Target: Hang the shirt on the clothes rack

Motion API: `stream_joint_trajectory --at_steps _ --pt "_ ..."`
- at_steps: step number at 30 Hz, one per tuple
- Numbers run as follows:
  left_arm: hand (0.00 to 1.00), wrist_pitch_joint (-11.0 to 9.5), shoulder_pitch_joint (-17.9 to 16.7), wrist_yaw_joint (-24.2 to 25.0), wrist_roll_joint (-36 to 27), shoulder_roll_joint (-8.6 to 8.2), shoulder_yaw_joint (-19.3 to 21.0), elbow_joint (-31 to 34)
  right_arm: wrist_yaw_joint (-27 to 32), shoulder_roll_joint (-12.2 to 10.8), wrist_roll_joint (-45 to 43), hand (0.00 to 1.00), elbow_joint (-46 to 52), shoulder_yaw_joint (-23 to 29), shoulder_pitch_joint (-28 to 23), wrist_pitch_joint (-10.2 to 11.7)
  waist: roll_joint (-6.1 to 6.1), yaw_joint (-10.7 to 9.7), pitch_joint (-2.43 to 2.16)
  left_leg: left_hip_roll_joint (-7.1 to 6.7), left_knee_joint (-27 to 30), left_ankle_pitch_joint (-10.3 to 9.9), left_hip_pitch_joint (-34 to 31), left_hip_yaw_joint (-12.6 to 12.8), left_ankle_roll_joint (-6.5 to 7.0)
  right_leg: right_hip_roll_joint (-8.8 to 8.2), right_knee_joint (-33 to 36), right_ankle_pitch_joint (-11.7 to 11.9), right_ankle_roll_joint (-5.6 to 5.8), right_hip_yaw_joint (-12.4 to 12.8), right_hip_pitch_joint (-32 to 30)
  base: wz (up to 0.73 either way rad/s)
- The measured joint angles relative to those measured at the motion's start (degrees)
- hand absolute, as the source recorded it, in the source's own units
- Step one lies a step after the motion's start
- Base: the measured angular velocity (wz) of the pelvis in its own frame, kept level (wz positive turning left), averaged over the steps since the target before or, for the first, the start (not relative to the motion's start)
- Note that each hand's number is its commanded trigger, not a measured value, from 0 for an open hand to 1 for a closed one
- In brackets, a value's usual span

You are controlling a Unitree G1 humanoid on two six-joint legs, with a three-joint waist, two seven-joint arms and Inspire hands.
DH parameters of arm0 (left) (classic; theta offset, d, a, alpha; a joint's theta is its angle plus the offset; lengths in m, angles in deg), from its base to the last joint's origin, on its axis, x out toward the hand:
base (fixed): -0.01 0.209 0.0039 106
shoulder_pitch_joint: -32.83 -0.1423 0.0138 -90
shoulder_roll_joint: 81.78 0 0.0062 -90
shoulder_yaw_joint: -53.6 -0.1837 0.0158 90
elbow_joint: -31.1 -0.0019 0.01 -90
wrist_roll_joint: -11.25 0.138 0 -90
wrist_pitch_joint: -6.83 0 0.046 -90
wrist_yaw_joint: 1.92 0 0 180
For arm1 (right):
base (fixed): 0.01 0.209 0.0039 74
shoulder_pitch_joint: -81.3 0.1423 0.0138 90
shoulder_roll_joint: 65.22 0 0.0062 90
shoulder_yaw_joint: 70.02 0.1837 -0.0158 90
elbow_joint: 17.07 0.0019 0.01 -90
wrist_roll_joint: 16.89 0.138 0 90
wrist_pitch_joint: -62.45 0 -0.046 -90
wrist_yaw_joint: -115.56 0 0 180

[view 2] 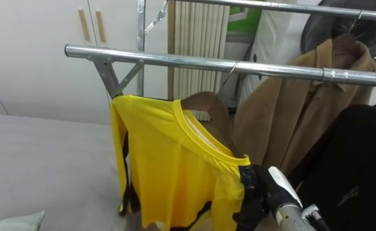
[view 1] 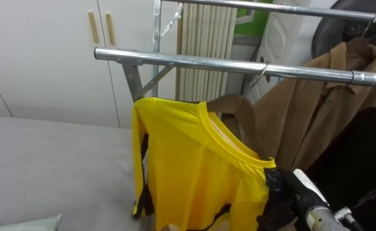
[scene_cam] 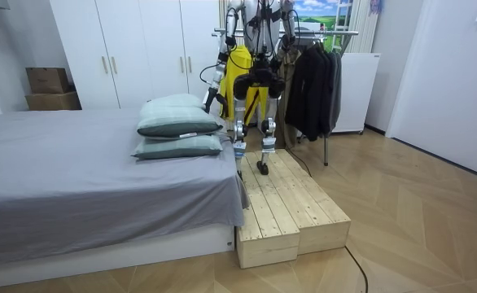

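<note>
White wardrobe doors (view 1: 40, 58) stand behind the rail (view 1: 194, 61). My left hand (scene_cam: 209, 99) hangs low; I cannot tell its state. The yellow shirt (view 1: 188, 167) hangs from the rail on its hanger (view 1: 239, 104). My right hand (view 1: 279, 192) is at its shoulder, probably steadying it, grip hidden.

My right hand (view 1: 278, 190) is black, w/ a small white tag on its back. Toward the near right, the wrist runs into a white shell, then a silver-grey cuff w/ thin black cables. Room view: hips & waist black, arms & legs silver-grey w/ dark joints, dark feet, straps going up from my shoulders.
</note>
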Motion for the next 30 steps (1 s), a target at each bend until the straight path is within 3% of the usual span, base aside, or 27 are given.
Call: stream_joint_trajectory --at_steps 8,22,30 --pt "0.0 0.08 -0.01 0.04 -0.99 -0.15 -0.07 -0.05 -0.07 0.02 5.15 0.0 2.55 -0.04 0.01 -1.07 0.15 0.05 0.09 0.06 -0.05 0.0 0.12 0.48 -0.02 0.12 0.09 0.03 -0.03 0.17 -0.06 -0.01" --pt "0.0 0.09 -0.62 -0.66 -2.36 -0.95 0.09 -0.06 1.08 -0.39 47.7 0.0 13.35 0.22 -0.94 -1.14 0.68 -0.01 0.41 0.01 -0.57 0.14 0.83 0.84 -0.26 0.18 -0.11 0.06 -0.06 0.91 0.3 -0.02" --pt "0.0 0.09 -0.71 -0.68 -2.36 -1.17 0.08 -0.06 2.15 -0.44 49.68 0.0 15.56 0.29 -0.86 -1.06 0.96 -0.05 0.26 0.0 -0.93 0.15 0.89 0.83 -0.27 0.21 -0.25 0.03 -0.02 0.9 0.24 0.0"
